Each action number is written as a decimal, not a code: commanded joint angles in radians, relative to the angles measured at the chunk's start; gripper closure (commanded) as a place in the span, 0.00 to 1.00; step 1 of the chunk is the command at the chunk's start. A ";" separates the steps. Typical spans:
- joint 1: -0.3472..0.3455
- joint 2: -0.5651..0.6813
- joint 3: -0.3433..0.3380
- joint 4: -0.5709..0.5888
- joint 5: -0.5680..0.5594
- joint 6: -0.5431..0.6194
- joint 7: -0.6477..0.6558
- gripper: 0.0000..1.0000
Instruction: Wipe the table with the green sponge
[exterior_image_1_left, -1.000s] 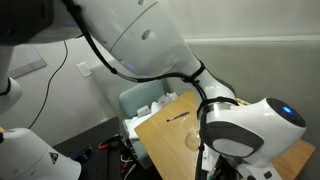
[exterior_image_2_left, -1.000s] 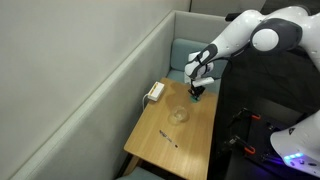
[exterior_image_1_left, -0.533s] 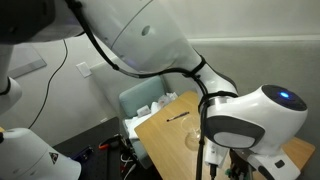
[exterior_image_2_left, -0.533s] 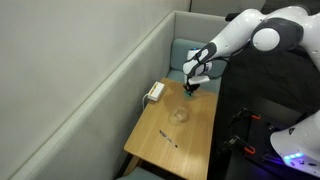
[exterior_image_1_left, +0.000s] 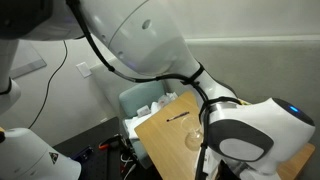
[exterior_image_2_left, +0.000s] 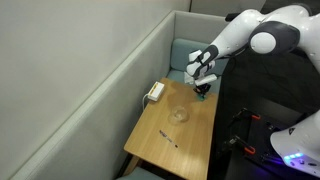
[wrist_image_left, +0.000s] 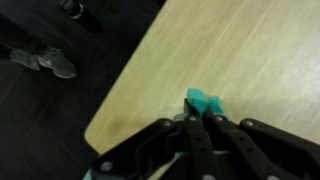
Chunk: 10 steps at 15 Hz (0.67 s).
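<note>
The light tan wood-grain table (exterior_image_2_left: 190, 135) shows in both exterior views (exterior_image_1_left: 165, 128) and fills part of the wrist view (wrist_image_left: 240, 50). My gripper (wrist_image_left: 201, 112) is shut on the small teal-green sponge (wrist_image_left: 204, 101), which pokes out between the fingertips and is pressed on the tabletop near its edge. In an exterior view the gripper (exterior_image_2_left: 201, 88) is at the table's far end with the sponge (exterior_image_2_left: 202, 92) under it. In an exterior view (exterior_image_1_left: 240, 130) the arm hides the sponge.
A clear glass (exterior_image_2_left: 179, 114) stands mid-table, a white and yellow box (exterior_image_2_left: 154, 92) lies by the wall edge, a dark pen (exterior_image_2_left: 167, 137) lies nearer the front. A pale blue-green chair (exterior_image_2_left: 185, 52) stands behind the table. A person's shoe (wrist_image_left: 55, 62) is on the dark floor.
The gripper with the sponge has shifted a little along the table's far end, first toward the wall, then back toward the outer edge. The glass, box and pen have not moved.
</note>
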<state>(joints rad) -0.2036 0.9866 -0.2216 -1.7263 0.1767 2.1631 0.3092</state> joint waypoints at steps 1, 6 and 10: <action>0.059 -0.031 -0.076 -0.043 -0.095 -0.111 0.075 0.98; 0.035 -0.006 -0.070 -0.016 -0.092 -0.037 0.078 0.98; 0.014 0.033 -0.057 0.013 -0.067 0.058 0.075 0.98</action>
<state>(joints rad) -0.1719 0.9934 -0.2930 -1.7370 0.0907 2.1665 0.3632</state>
